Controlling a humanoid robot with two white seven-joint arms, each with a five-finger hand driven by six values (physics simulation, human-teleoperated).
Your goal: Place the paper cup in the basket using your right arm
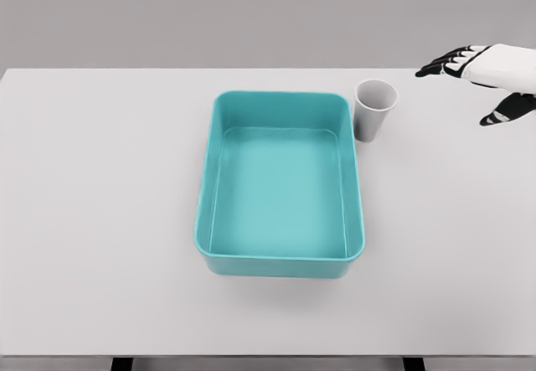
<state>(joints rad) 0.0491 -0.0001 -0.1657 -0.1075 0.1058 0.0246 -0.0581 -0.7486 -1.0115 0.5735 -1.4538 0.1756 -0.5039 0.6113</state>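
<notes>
Here, a cup is stood upright just beside a basket on a white table. The right hand is held spread and empty against a grey wall.

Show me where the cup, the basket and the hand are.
cup (373, 111), head view, on its side wall.
basket (280, 265), head view, on its near wall.
right hand (484, 69), head view, on its back.

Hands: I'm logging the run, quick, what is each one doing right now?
Left hand: not in view.
Right hand: open, fingers spread, holding nothing, apart from the paper cup standing beside the teal basket.
</notes>
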